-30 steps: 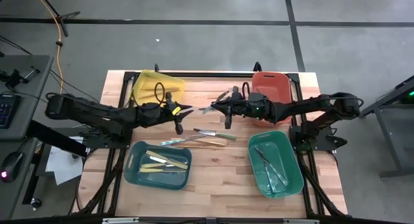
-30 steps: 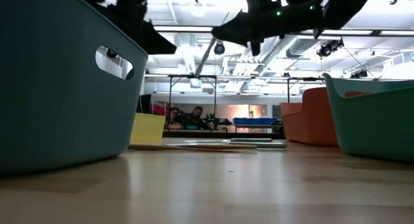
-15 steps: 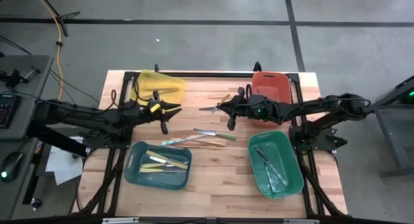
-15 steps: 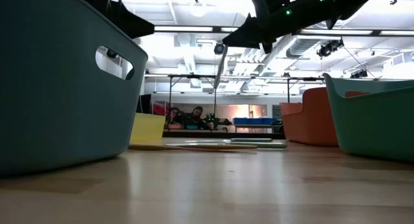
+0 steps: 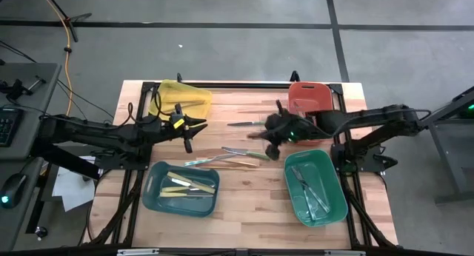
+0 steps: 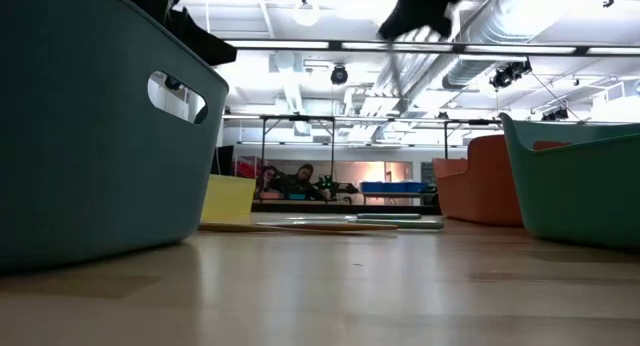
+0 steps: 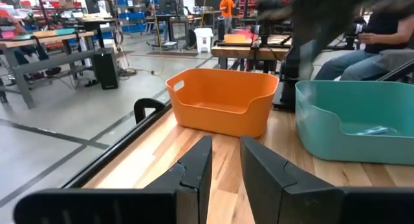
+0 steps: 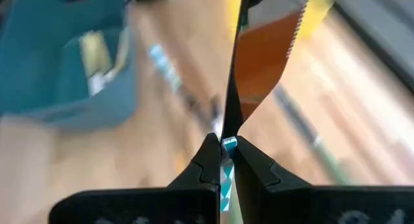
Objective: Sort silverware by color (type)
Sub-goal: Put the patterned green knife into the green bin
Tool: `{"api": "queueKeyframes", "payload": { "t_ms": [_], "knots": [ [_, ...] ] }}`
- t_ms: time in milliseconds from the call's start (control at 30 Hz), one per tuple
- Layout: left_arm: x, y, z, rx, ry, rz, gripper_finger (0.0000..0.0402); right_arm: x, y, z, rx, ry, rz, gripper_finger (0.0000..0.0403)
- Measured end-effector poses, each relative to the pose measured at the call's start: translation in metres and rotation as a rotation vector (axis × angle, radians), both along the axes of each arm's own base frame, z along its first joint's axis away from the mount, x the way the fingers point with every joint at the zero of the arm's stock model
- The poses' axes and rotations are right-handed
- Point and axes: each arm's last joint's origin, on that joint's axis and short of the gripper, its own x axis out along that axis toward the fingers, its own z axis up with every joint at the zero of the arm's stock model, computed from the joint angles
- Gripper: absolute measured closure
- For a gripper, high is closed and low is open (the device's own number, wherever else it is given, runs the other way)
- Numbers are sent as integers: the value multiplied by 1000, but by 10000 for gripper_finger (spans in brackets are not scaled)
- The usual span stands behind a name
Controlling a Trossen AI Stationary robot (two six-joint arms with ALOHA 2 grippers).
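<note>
My right gripper (image 5: 266, 129) hangs over the far middle of the table, shut on a shiny silver-grey knife (image 5: 244, 123) with a toothed blade (image 8: 262, 62). My left gripper (image 7: 224, 166) is level beside the yellow bin (image 5: 180, 99), slightly open, with nothing between its fingers. Several loose pieces of silverware (image 5: 235, 157) lie flat on the wood at the table's middle. Cream-yellow pieces (image 5: 189, 183) lie in the teal bin (image 5: 157, 191). Silver ones (image 5: 309, 188) lie in the green bin (image 5: 335, 183). My right gripper pinches one end of the knife (image 8: 228, 130) between its two fingers, the thin edge standing in the gap. The fingers slant down from the table's right side. The knife sticks out past the fingertips toward the table's left, lifted clear of the wood.
An orange-red bin (image 5: 311, 99) stands at the far right, just behind my right arm. The four bins sit near the table's corners. Bare wood lies between the two near bins. In the low view the teal bin's wall (image 6: 90, 136) fills the left.
My right gripper has kept hold of the knife, tipped its fingers downward and drifted a little toward the table's right and near side, staying shut. My left gripper has drawn back toward the table's left edge, away from the middle, then held still.
</note>
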Motion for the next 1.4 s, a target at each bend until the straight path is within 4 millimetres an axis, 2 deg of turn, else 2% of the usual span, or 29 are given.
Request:
{"api": "queueKeyframes", "payload": {
  "t_ms": [133,267,433,633,833,1000,1400],
  "knots": [
    [0,0,0,-1,1,0,330,-19,30,35,97,133,-6,397],
    [0,0,0,-24,-6,0,330,-42,57,44,186,267,-74,397],
    [0,0,-1,-46,-1,-9,330,-69,84,23,301,457,-230,397],
    [0,0,-2,-47,8,-8,330,-85,112,-11,458,650,-298,397],
    [0,0,-2,-43,6,-8,330,-96,114,-51,476,812,-387,397],
    [0,0,-1,-24,6,-7,330,-97,107,-80,513,887,-404,397],
    [0,0,0,-23,-1,-7,330,-94,90,-124,580,924,-351,395]
  ]
}}
